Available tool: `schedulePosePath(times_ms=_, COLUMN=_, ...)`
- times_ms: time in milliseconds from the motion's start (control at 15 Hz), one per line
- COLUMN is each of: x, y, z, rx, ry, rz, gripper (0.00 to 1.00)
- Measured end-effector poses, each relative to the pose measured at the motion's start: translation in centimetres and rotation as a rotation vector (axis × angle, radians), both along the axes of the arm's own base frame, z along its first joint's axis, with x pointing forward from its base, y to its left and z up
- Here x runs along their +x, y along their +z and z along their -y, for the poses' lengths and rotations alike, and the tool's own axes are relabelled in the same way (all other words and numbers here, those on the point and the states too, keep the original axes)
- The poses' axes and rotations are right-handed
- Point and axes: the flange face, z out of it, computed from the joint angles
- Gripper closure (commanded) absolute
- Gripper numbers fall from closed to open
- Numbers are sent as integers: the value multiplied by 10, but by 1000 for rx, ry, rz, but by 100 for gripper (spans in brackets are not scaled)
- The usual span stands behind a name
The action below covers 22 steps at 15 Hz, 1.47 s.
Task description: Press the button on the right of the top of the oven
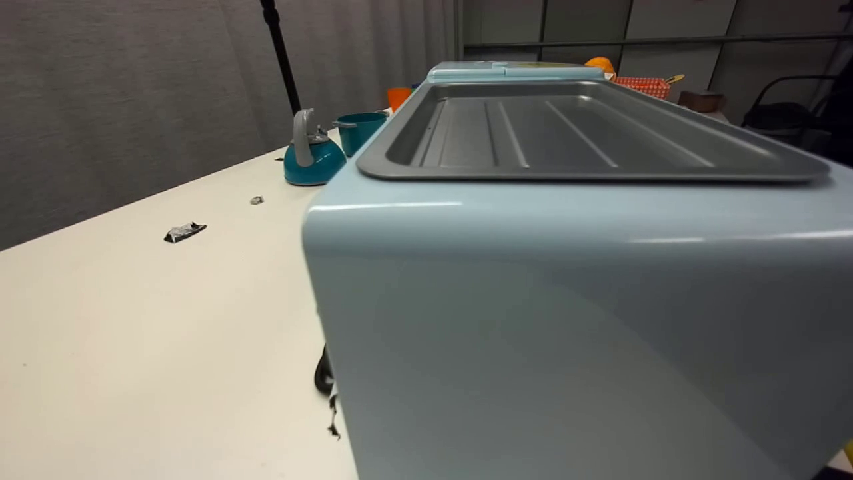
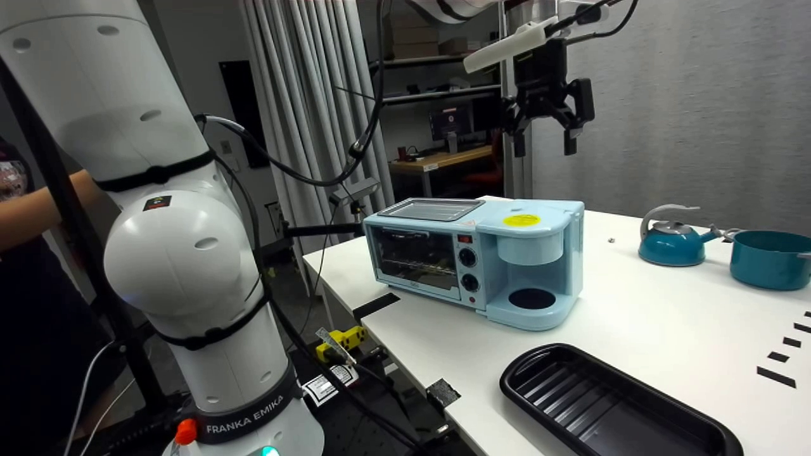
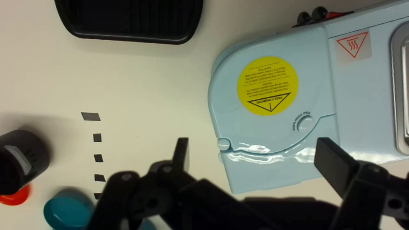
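The pale blue oven (image 2: pixel 415 218) stands on the white table, its grey ridged tray top (image 1: pixel 553 133) large in an exterior view. Its coffee-maker end, with a yellow sticker (image 3: pixel 267 86), shows from above in the wrist view. On that end's lid sits a round button (image 3: pixel 305 124) marked as the filter holder button. A smaller round nub (image 3: pixel 223 144) lies at the lid's outer edge. My gripper (image 2: pixel 545 147) hangs well above this end of the oven, pointing down and touching nothing. In the wrist view the gripper (image 3: pixel 255 153) is open, with its fingers wide apart and nothing held.
A black ridged tray (image 2: pixel 621 405) lies in front of the oven. A teal kettle (image 2: pixel 671 244) and a teal pot (image 2: pixel 772 258) stand off to its side. The wrist view also has a dark cylindrical object (image 3: pixel 24 159) on the table.
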Motion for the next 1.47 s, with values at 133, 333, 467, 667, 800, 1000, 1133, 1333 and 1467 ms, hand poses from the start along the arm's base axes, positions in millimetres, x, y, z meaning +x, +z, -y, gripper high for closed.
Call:
schedulePosePath(times_ms=133, x=0, y=-2, z=-7, rx=-1, ry=12, rz=-4, gripper=0)
schedulePosePath(times_ms=333, x=-1, y=-7, z=-17, rx=-3, ry=33, rz=-14, gripper=0)
schedulePosePath(times_ms=467, x=-2, y=-11, z=-22, rx=-4, ry=42, rz=-22, gripper=0)
schedulePosePath(times_ms=667, x=-3, y=-14, z=-25, rx=-4, ry=43, rz=-24, gripper=0)
schedulePosePath(times_ms=800, x=-2, y=-15, z=-26, rx=-4, ry=37, rz=-20, gripper=0)
schedulePosePath(times_ms=1000, x=-2, y=-16, z=-26, rx=-4, ry=23, rz=-13, gripper=0)
schedulePosePath(times_ms=1133, x=-2, y=-16, z=-26, rx=-4, ry=15, rz=-12, gripper=26)
schedulePosePath(times_ms=1333, x=-2, y=-16, z=-26, rx=-4, ry=13, rz=-10, gripper=51)
schedulePosePath(times_ms=1467, x=-1, y=-16, z=-26, rx=-4, ry=13, rz=-7, gripper=65)
